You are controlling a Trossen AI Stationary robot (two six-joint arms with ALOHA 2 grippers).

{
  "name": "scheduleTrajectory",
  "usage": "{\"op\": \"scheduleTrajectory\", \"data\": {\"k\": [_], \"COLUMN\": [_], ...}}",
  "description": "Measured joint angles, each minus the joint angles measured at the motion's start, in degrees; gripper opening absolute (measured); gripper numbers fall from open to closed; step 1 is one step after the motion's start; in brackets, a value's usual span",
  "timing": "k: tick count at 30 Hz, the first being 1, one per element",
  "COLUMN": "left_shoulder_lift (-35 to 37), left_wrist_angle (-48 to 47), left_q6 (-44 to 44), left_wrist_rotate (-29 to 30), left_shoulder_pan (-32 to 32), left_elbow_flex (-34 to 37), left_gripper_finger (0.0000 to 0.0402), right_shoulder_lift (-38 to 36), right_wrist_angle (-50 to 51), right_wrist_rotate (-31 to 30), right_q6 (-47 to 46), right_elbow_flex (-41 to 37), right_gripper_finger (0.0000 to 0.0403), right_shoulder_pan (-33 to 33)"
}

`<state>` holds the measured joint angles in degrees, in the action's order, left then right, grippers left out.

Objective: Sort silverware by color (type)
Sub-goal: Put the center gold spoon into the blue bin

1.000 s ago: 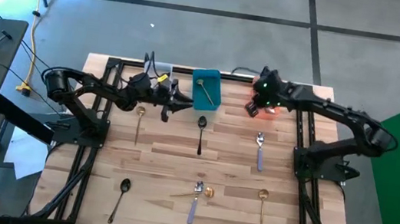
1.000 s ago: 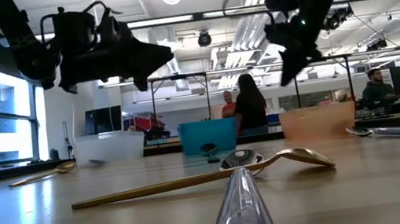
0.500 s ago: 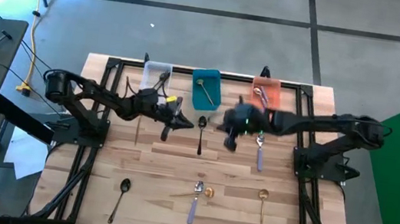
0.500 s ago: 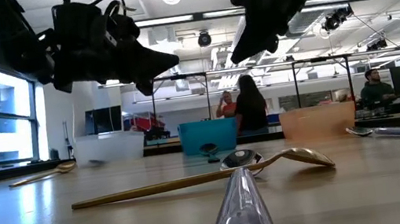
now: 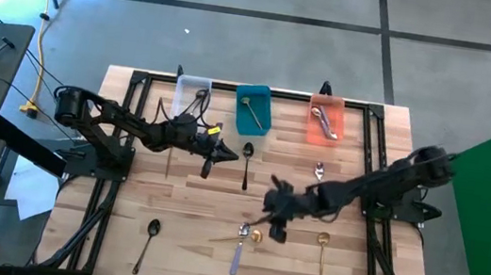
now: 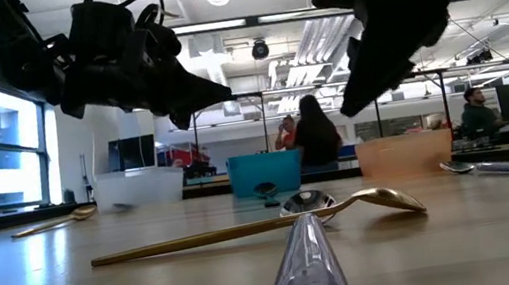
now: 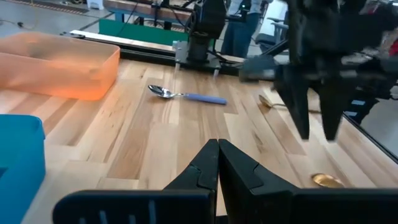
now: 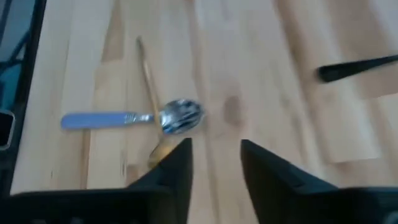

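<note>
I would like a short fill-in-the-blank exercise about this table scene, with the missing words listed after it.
1. The middle bin, which holds a gold spoon, is ____ in colour.
2. The left end effector has its fingers ____.
3. The right end effector is open above the crossed gold spoon and ____-handled spoon.
4. The silver spoon already sorted lies in the ____ bin.

Missing words: teal; shut; lavender; orange

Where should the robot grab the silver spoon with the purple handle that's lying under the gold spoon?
Probably by the lavender handle of the silver spoon, coming straight down from above. The spoon lies flat on the table, and the gold spoon rests across its neck, so the handle is the free part. The right end effector, open, hovers close beside it.
</note>
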<state>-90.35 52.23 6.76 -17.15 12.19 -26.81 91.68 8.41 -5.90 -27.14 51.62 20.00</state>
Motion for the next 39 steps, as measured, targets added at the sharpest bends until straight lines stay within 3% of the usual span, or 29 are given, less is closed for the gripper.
{"op": "scheduleTrajectory", "data": {"k": [6, 13, 24, 39], "left_shoulder_lift": [0.0, 0.0, 0.0, 0.0], "left_wrist_angle": [-0.3, -1.1, -2.7, -3.2], "left_q6": [-0.1, -0.7, -1.5, -2.5], "left_wrist_rotate": [2.2, 2.5, 2.5, 2.5], "left_shoulder_pan": [0.0, 0.0, 0.0, 0.0], "left_elbow_flex": [0.0, 0.0, 0.0, 0.0], "left_gripper_finger": [0.0001, 0.0001, 0.0001, 0.0001], "right_shoulder_lift": [6.7, 12.4, 18.4, 17.8], "right_wrist_angle": [-9.5, -10.4, 6.4, 11.6], "right_wrist_rotate": [0.1, -0.6, 0.1, 3.4], "right_q6": [0.1, 2.6, 4.9, 3.0], "right_elbow_flex": [0.0, 3.5, 13.0, 13.1], "right_gripper_finger": [0.0181, 0.0193, 0.0192, 0.0106], "right_shoulder_pan": [4.3, 4.9, 4.8, 4.7]}}
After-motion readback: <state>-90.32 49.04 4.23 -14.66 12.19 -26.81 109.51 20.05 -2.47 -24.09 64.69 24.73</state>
